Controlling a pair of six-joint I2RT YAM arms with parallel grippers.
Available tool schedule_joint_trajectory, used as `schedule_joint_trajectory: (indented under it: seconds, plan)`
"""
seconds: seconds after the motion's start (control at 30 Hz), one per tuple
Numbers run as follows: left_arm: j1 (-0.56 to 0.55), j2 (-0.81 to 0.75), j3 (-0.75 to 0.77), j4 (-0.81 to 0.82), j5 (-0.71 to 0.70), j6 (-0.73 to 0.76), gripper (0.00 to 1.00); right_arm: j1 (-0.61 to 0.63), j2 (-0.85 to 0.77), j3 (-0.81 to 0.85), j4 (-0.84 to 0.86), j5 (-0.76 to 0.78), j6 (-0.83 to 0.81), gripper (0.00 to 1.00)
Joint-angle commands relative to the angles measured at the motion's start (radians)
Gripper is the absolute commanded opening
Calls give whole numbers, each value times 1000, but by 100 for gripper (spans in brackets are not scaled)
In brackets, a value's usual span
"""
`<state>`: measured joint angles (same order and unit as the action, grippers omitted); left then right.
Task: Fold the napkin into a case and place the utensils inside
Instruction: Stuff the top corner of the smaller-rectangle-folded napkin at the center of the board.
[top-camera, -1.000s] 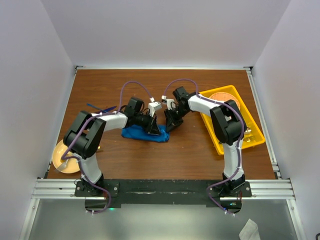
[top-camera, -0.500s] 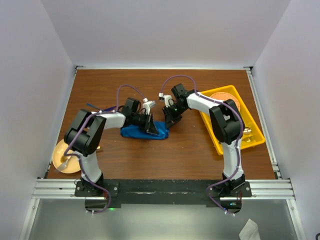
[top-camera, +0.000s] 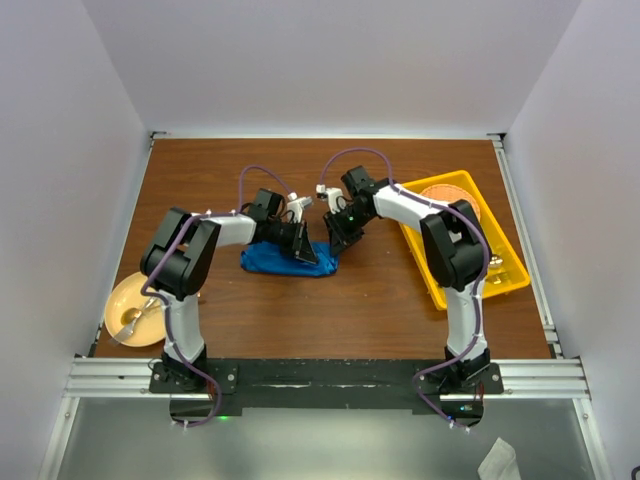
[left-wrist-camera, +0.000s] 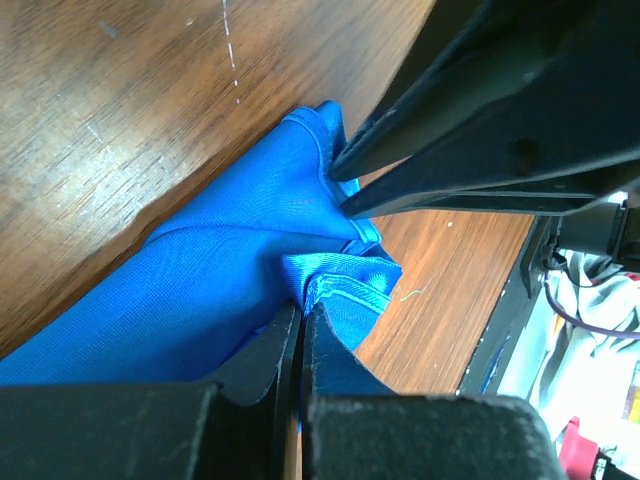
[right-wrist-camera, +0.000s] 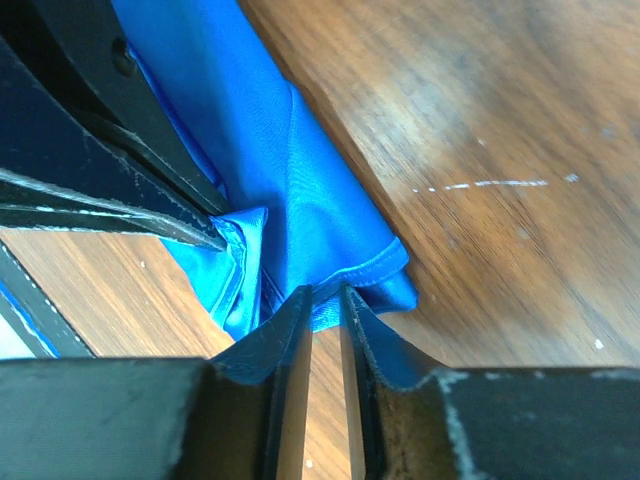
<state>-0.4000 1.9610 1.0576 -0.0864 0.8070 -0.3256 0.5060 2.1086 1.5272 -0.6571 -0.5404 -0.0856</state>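
Note:
The blue napkin lies bunched in a narrow oblong at the table's middle. My left gripper is at its right end, shut on a raised fold of the napkin. My right gripper is just right of it, jaws nearly together with the napkin's hemmed edge at the tips. In the left wrist view the right gripper's fingers touch the cloth's corner. In the right wrist view the left gripper's fingers hold the gathered corner. The blue and purple utensils do not show; my left arm covers the spot.
A yellow tray with an orange plate stands at the right. A tan plate with a gold spoon sits at the front left. Bare wood lies in front of the napkin.
Both grippers shifted slightly away with the napkin's right end. My left arm's elbow swung right over the spot where the thin utensils showed.

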Motion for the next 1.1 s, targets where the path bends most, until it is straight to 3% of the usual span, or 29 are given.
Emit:
schedule_joint_trajectory:
  seconds: [0.0,0.37,1.07]
  plan:
    - [6,33,-4,-32,-25,-16,0,8,-91,28,63,30,59,24]
    - [16,45,-25,-15,-12,-44,0,63,-110,-25,166,108,121,28]
    - [26,70,-18,-16,0,-41,0,143,-119,-59,217,323,73,31]
